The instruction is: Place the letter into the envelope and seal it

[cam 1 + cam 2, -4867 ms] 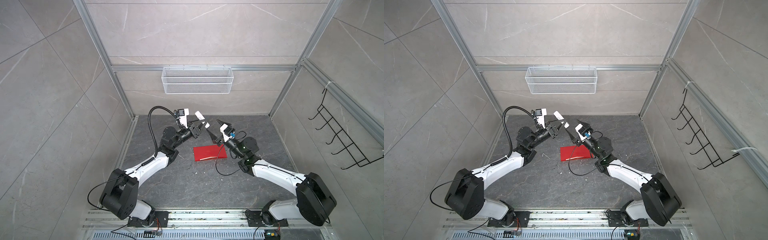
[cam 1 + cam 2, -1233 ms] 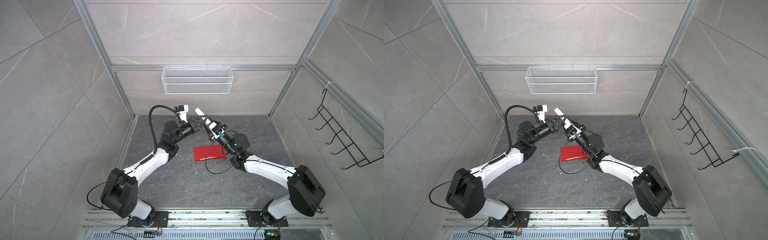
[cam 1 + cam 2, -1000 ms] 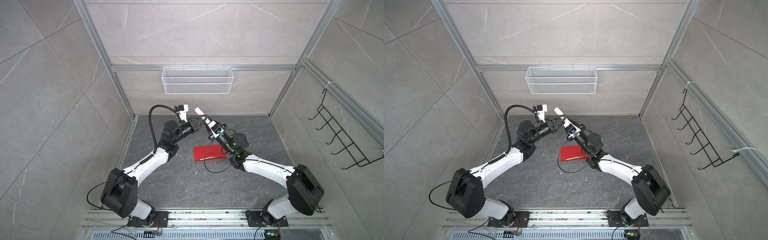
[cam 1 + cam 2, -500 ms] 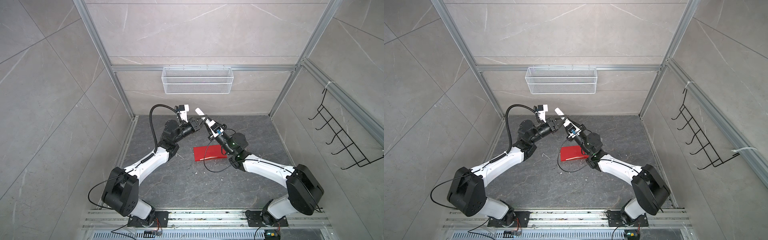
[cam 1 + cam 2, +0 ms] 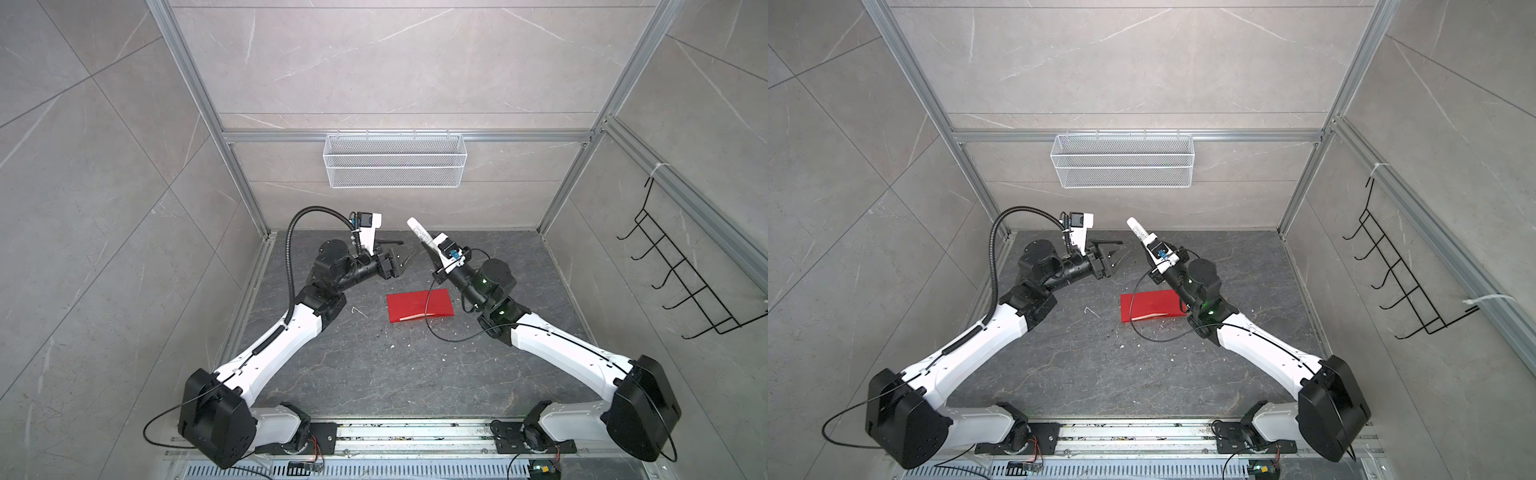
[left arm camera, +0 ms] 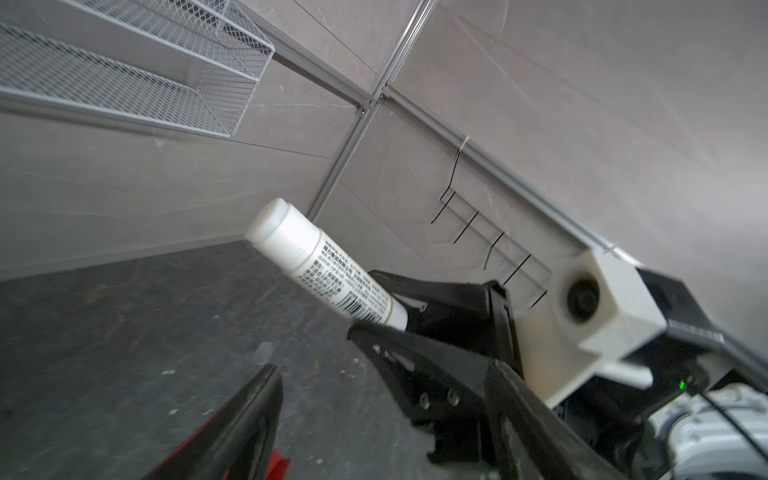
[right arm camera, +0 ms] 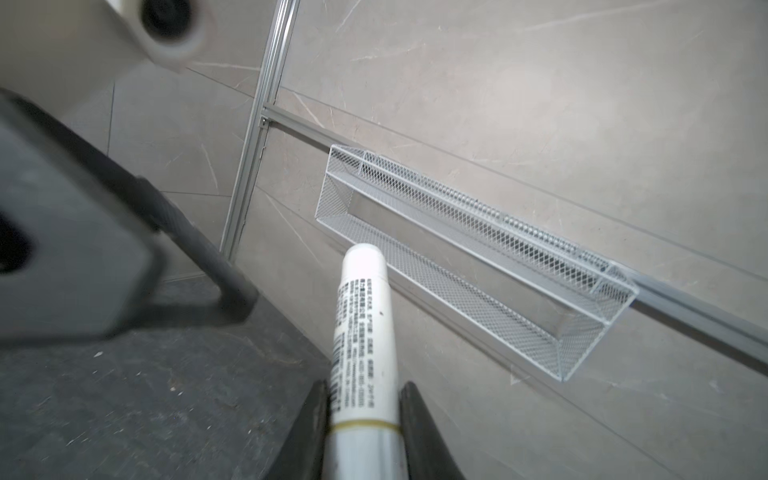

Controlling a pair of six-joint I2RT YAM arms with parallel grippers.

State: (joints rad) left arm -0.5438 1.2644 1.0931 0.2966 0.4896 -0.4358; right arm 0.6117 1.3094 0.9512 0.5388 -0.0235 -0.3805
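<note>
Seemingly, glue stick [image 7: 361,324] cap [image 6: 270,226] work.
Right claw [image 7: 363,397] clamps it; left claw [image 5: 399,255], wide open, should close squarely on the cap.

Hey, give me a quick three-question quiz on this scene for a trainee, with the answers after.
1. True or false: the left gripper holds the glue stick.
2. Where is the envelope? A) in the wire basket B) flat on the table C) in the left gripper
3. Fill in: the glue stick is clamped by the ____ gripper.
Key: 1 false; 2 B; 3 right gripper.
</note>
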